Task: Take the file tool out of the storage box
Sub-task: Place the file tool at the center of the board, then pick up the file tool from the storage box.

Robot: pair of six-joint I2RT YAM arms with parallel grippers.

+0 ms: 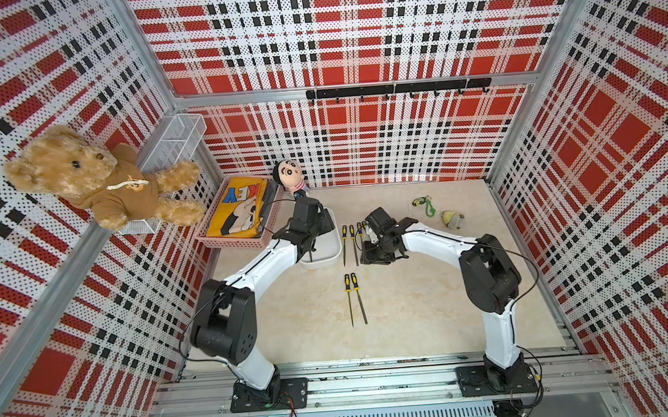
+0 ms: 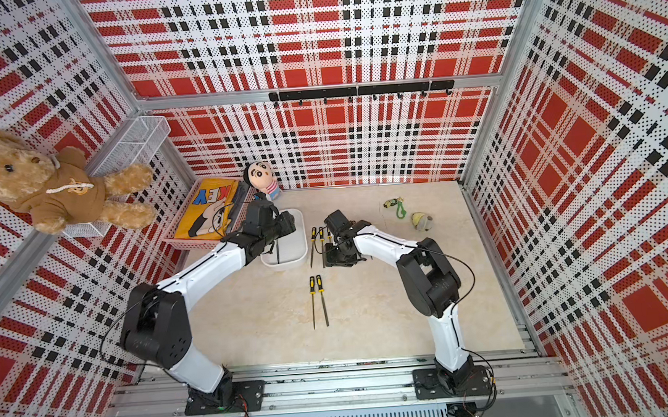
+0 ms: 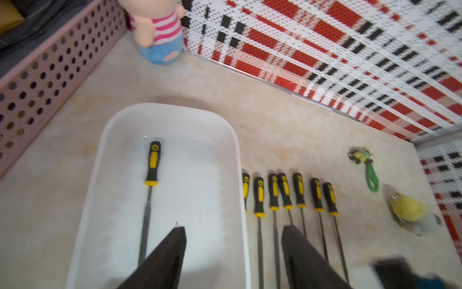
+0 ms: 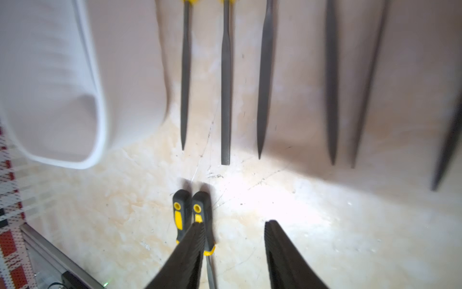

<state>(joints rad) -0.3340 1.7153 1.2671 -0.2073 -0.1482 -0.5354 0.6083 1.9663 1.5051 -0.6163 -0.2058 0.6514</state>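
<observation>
Both empty, parted: left pincer [image 3: 233,228] over storage box [image 3: 175,107] (file [image 3: 152,164] inside), right pincer [image 4: 235,223].

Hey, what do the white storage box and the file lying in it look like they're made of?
The storage box looks like smooth, faintly glossy white plastic: solid walls, rounded moulded rim. The file seems to have a dull grey metal blade and a black handle with yellow inserts, probably plastic or rubber; blur hides its texture.
</observation>
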